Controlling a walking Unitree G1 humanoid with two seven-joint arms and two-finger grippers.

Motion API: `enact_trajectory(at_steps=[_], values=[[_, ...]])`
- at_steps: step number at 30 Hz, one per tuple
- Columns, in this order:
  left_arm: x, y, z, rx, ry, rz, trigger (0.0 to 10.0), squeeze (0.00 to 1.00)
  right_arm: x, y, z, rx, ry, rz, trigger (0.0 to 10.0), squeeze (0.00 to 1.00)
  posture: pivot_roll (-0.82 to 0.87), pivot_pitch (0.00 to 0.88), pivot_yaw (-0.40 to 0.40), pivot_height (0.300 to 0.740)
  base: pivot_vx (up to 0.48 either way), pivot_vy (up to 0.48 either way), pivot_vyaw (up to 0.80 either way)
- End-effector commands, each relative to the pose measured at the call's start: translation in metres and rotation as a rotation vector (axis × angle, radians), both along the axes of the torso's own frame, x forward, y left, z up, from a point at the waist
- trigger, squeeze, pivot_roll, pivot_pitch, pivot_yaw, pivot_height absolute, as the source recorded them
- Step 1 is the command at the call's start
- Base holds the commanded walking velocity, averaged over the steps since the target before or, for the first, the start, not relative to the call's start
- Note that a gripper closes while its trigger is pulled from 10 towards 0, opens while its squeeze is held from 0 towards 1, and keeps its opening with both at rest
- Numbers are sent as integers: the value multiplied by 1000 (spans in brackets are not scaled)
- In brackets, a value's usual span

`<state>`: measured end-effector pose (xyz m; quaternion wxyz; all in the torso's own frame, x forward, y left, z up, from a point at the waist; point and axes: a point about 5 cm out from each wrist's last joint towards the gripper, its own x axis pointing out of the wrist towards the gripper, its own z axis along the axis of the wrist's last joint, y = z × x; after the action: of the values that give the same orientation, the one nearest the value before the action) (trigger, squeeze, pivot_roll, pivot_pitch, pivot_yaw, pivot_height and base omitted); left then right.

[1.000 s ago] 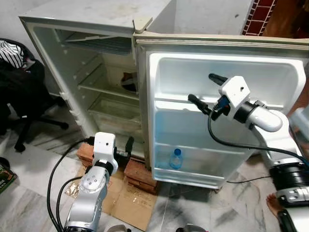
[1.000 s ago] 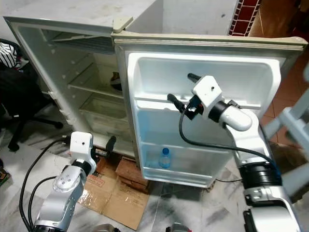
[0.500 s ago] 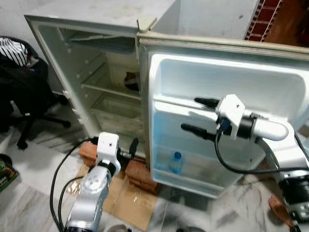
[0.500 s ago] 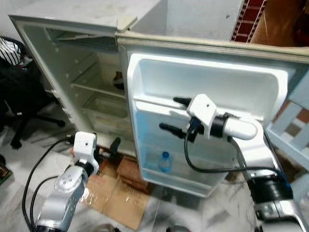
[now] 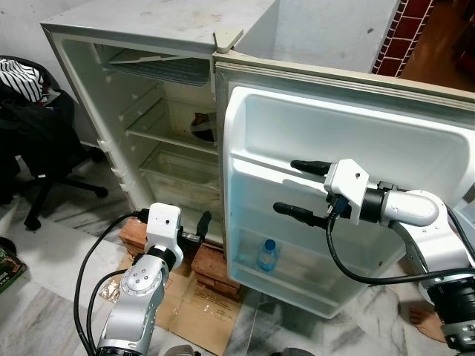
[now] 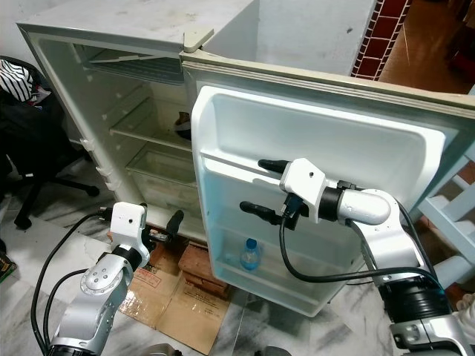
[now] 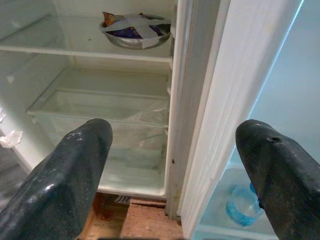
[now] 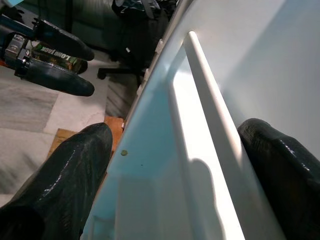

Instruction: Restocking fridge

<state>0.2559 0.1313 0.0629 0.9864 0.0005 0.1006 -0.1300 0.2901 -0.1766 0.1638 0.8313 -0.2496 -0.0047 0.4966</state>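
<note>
The white fridge (image 5: 148,30) stands open, its door (image 5: 415,119) swung wide toward me. A clear water bottle with a blue cap (image 5: 268,254) stands in the door's lowest shelf. My right gripper (image 5: 288,188) is open against the inside of the door, one finger above the other. In the right wrist view the door's white shelf rail (image 8: 207,95) runs between the fingers (image 8: 75,170). My left gripper (image 7: 175,131) is open and empty, low by the fridge's base and facing the cabinet. A plastic-covered metal bowl (image 7: 134,31) sits on a middle shelf.
A clear crisper drawer (image 5: 178,174) sits at the cabinet's bottom. Red bricks (image 5: 211,263) prop up the fridge and flattened cardboard (image 5: 193,308) lies on the marble floor. A black office chair with clothes (image 5: 30,133) stands at the left. Black cables trail from both arms.
My right gripper has dropped from the door's top compartment down and to the left, to the middle rail, staying open. The view has shifted. The left arm has held its place.
</note>
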Motion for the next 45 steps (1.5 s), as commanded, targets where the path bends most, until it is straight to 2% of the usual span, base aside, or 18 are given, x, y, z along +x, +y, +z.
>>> enact_trajectory(at_steps=[1,6,9,10,12,13,14,18,22,24,27,29,30,32,35,38,41,45], values=[[3,5,3,24,-17,24,10000,0,-8,2,-26,-43,104,12,10000,0,4,10,32,740,0,0,0],[2,5,4,57,-32,-6,10000,0,-10,0,-35,-80,85,-5,10000,0,2,11,36,740,0,0,0],[3,7,3,53,-32,24,10000,0,1,-7,-31,-86,-12,-123,10000,0,1,14,34,740,0,0,0],[4,8,3,66,-30,36,10000,0,10,-13,-21,23,-67,-245,10000,0,5,14,28,740,0,0,0],[4,8,3,71,-30,41,10000,0,12,-15,-18,69,-77,-286,10000,0,5,14,28,740,0,0,0],[4,9,2,70,-28,51,10000,0,8,-22,-12,218,-111,-377,10000,0,5,14,22,740,0,0,0],[3,9,2,71,-27,55,10000,0,-2,-26,-14,300,-117,-422,10000,0,2,14,22,740,0,0,0],[1,10,0,70,-24,57,10000,0,-21,-25,-28,391,-52,-449,10000,0,-6,15,27,740,0,0,0],[1,8,0,73,-26,45,10000,0,-43,-19,-46,386,-28,-473,10000,0,-25,23,42,740,0,0,0],[1,8,1,75,-25,36,10000,0,-46,-20,-47,376,-33,-483,10000,0,-31,30,46,740,0,0,0],[2,8,1,80,-30,32,10000,0,-50,-26,-45,370,-62,-529,10000,0,-38,41,47,740,0,0,0],[1,11,0,77,-20,59,10000,0,-50,-39,-31,416,-113,-601,10000,0,-47,45,50,740,0,0,0],[1,11,0,77,-20,59,10000,0,-50,-39,-31,416,-113,-601,10000,0,-47,45,50,740,0,0,0],[0,11,-2,83,-16,69,10000,0,-45,-45,-13,446,-198,-657,10000,0,-50,47,52,740,0,0,0],[0,9,-3,83,-10,65,10000,0,-36,-39,5,443,-300,-667,10000,0,-52,48,54,740,0,0,0],[2,6,-2,80,-11,58,10000,0,-28,-26,14,423,-349,-622,10000,0,-48,47,55,740,0,0,0],[2,5,-1,77,-13,54,10000,0,-17,-13,27,349,-439,-538,10000,0,-40,47,52,740,0,0,0],[1,7,-2,81,-12,58,10000,0,-11,-11,39,331,-490,-504,10000,0,-35,49,45,740,0,0,0]])
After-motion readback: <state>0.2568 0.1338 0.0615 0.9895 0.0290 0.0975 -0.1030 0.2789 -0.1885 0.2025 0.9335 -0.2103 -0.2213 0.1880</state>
